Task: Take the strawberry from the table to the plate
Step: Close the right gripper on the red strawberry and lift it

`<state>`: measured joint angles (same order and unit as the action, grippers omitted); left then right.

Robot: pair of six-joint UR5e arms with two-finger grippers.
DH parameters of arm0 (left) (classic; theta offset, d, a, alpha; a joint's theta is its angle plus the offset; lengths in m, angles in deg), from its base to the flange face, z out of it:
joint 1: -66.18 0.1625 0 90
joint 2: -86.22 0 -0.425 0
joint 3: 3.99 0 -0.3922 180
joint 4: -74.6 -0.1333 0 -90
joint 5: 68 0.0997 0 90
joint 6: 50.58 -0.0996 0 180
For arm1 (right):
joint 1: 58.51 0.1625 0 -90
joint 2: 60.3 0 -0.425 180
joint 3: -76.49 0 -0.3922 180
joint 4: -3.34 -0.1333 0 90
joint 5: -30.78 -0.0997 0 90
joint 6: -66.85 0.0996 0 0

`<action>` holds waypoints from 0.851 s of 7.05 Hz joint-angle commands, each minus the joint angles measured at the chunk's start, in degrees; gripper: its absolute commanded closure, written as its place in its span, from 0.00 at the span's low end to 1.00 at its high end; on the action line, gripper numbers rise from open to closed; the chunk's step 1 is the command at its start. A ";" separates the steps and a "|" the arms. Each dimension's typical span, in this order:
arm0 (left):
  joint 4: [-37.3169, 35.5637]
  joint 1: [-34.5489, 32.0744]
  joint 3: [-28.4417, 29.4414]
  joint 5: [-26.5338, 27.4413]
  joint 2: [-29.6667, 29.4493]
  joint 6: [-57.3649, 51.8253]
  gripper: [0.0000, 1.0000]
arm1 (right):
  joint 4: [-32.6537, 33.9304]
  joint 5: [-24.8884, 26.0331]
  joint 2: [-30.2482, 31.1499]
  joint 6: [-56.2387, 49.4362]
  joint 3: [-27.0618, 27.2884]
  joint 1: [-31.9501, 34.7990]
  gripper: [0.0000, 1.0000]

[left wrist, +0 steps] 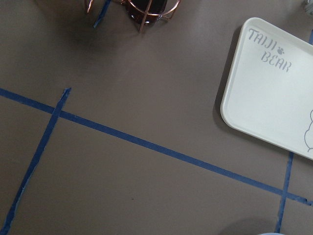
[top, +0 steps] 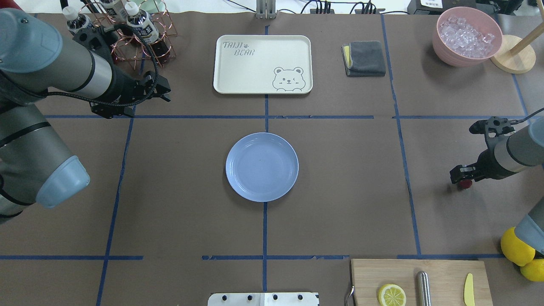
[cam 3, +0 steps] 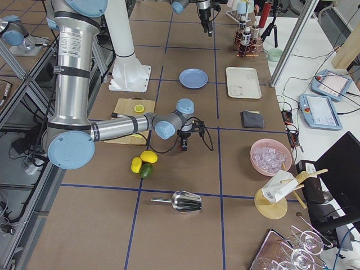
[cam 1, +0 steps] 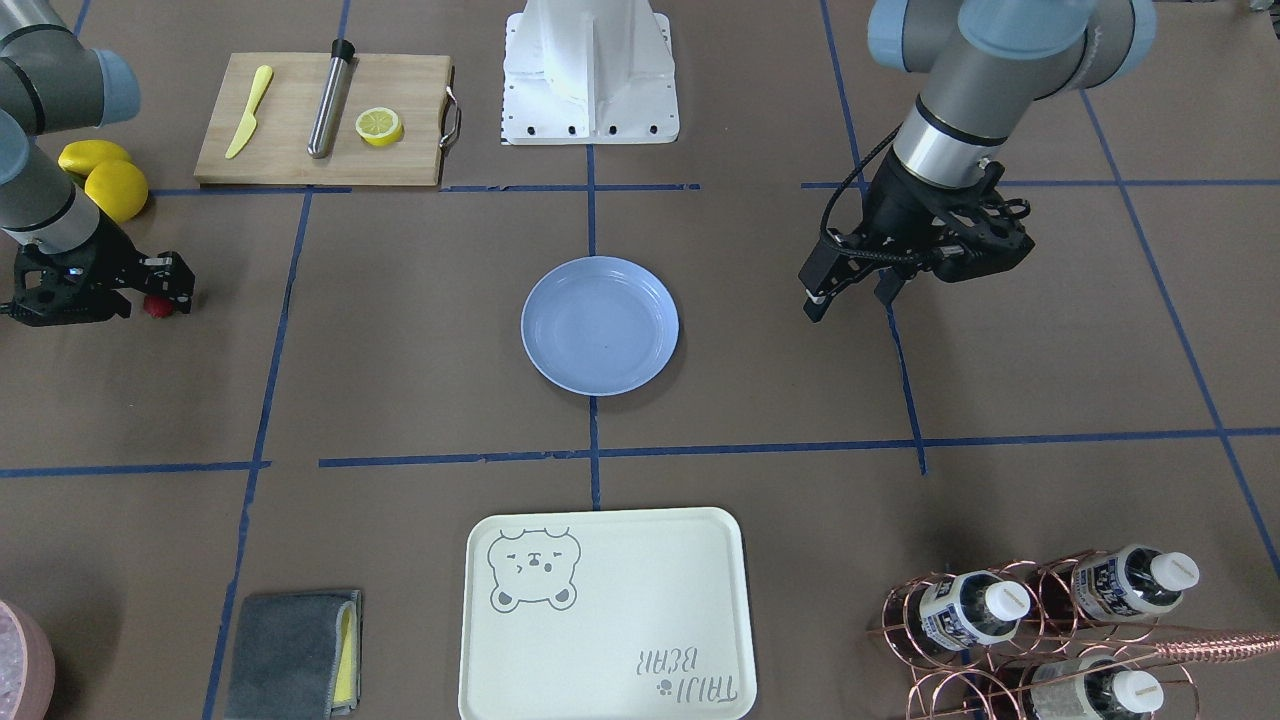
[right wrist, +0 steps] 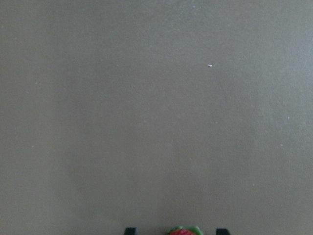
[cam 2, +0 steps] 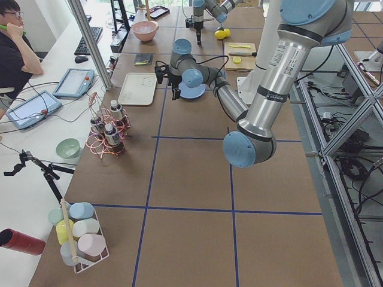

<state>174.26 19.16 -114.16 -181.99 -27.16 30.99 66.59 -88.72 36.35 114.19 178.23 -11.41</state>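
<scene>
Left arm (top: 51, 68) is idling nearest the lens; right gripper (right wrist: 175, 231) is straddling the strawberry (top: 464, 184).
Table (top: 340, 191) is carrying the plate (top: 262, 167) at overhead frame centre, well left of the strawberry; left gripper (cam 1: 850, 295) is hanging empty, fingers apart, right of the plate in front view; right gripper is sitting at overhead right edge, fingers apart, not yet clamping, strawberry lying on the table between them.

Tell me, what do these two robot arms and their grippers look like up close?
The left arm and right arm are silver-grey tubes with rounded light-blue joint caps and black bands. The left gripper and right gripper are black, angular and two-fingered. A thin black cable loops beside the left wrist. No readable markings show.
</scene>
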 commanded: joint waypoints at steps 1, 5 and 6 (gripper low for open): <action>0.00 0.00 0.22 0.00 0.00 0.00 0.00 | -1.19 0.23 -0.06 -0.05 0.13 0.10 1.00; -0.87 -2.53 -0.22 -0.18 0.00 -0.26 0.00 | 0.81 -5.44 -0.93 -0.05 7.75 5.51 1.00; -4.36 -4.81 -0.39 -1.31 -0.17 -5.83 0.00 | 5.09 -10.70 -6.07 0.04 8.12 8.85 1.00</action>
<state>172.79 16.82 -114.38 -182.40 -27.19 29.51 67.62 -93.82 34.54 114.14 184.71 -6.49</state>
